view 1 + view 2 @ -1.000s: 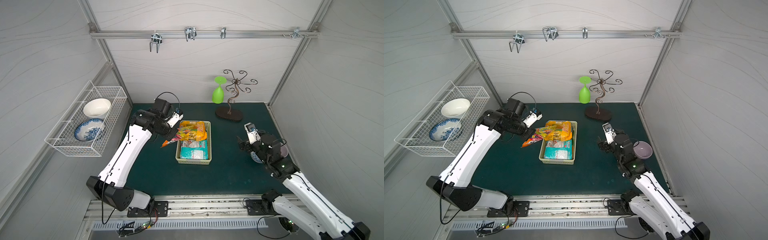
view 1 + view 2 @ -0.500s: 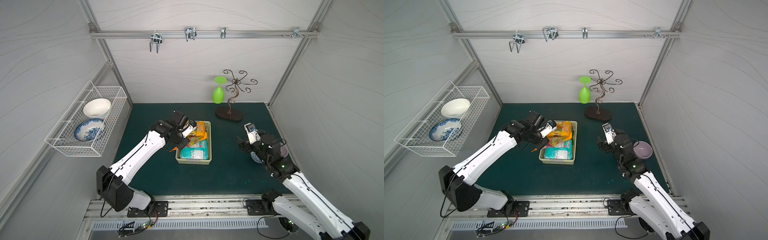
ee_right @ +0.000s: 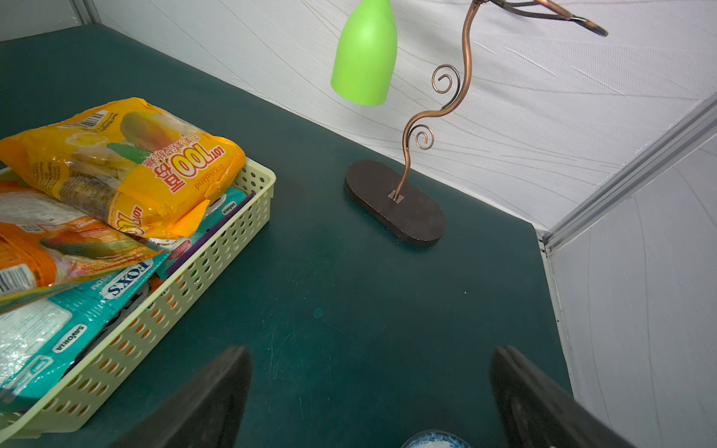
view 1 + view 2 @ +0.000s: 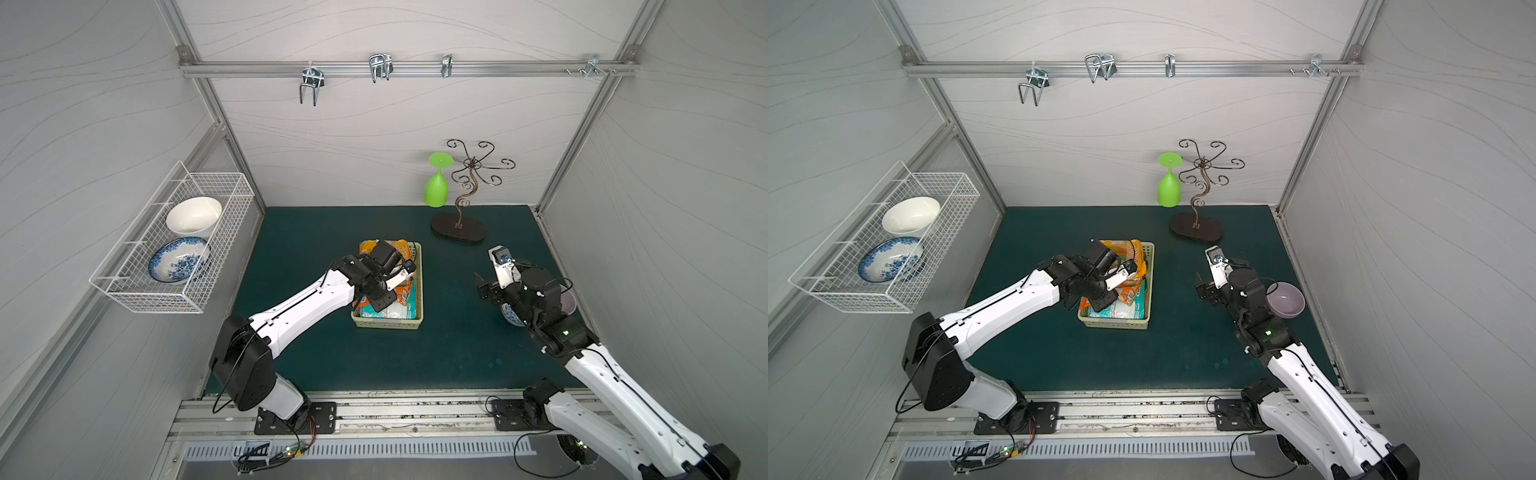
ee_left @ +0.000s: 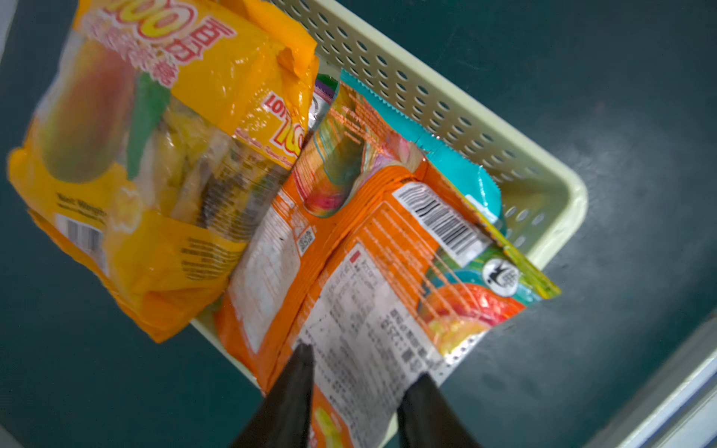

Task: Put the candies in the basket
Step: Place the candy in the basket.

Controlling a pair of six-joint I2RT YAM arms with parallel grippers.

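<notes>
the pale green basket (image 5: 574,194) sits mid-counter (image 3: 349,291), heaped with candies (image 3: 97,232). the left tool (image 5: 362,362) hangs over one end of an orange packet (image 5: 368,279), fingers closed in and, as far as shows, pinching it. the right tool (image 3: 370,353) stands wide open and empty, apart from the basket. the packets look light, soft and crinkly. their glossy film is likely slippery, so a crimped sealed edge seems the surest hold. a yellow mango packet (image 5: 155,135) overhangs the rim, and the orange one's corner pokes past it. a teal packet (image 3: 58,329) lies mostly buried, and the lower layers cannot be counted. in both top views the left arm covers much of the basket.
</notes>
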